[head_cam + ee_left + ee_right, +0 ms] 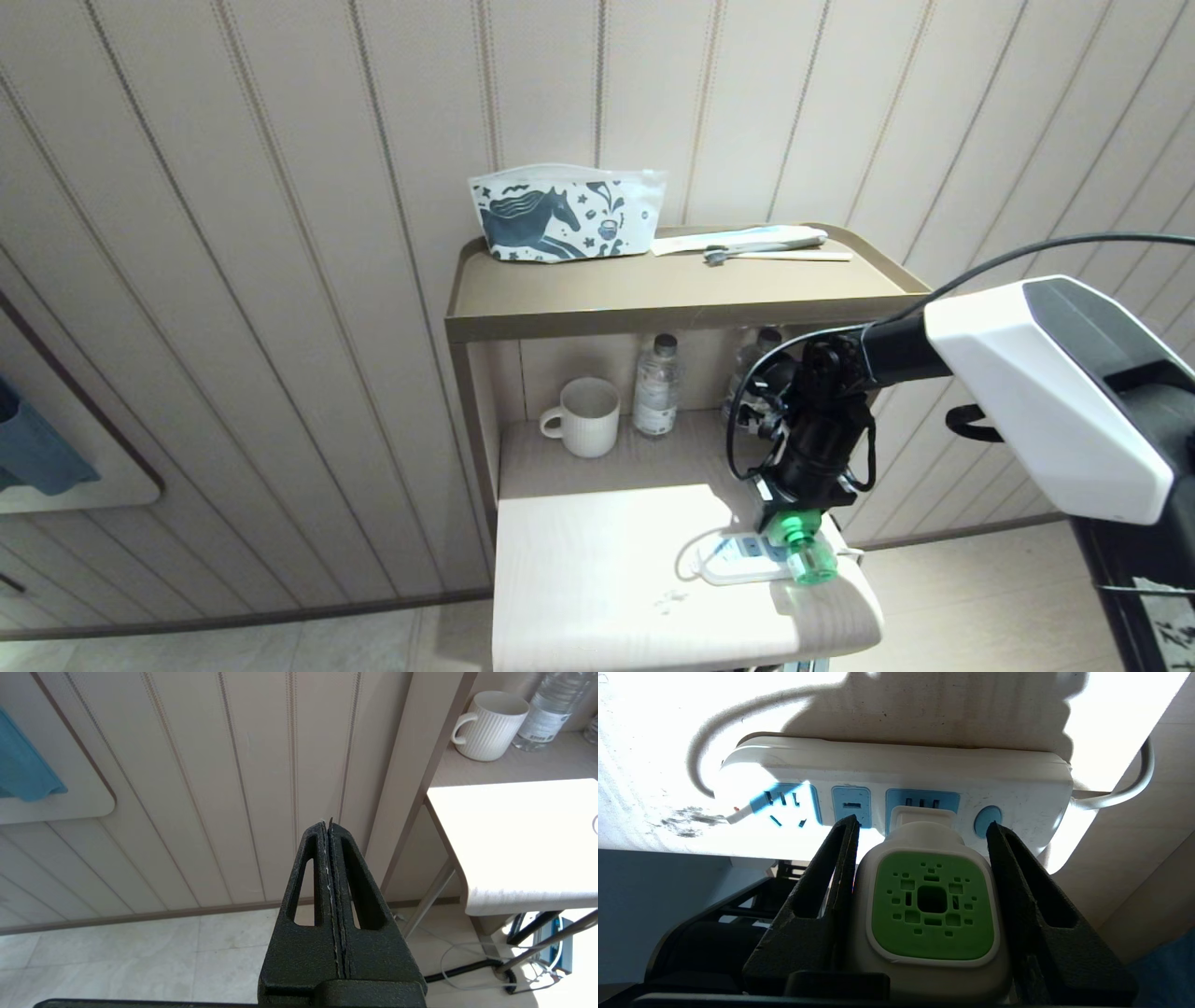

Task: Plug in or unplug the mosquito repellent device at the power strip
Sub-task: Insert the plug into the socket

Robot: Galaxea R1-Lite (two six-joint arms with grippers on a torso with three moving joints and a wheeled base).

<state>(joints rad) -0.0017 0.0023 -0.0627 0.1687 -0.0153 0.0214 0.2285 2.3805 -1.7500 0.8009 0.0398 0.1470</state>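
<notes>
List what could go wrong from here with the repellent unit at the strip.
1. The right pincer grips the mosquito repellent device, whose plug meets a socket of the power strip. The strip lies loose, so a pull could lift it along.
2. The strip sits near the table's front edge; dragging it might tip it off.
3. The device's green bottle juts out unsupported; a skewed push could bend the prongs.

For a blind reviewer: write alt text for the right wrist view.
The right gripper has its two black fingers clamped on either side of the mosquito repellent device, white with a green vented patch, whose plug end meets a blue socket of the power strip. The strip lies on a sunlit pale tabletop, its white cord curving away.
</notes>
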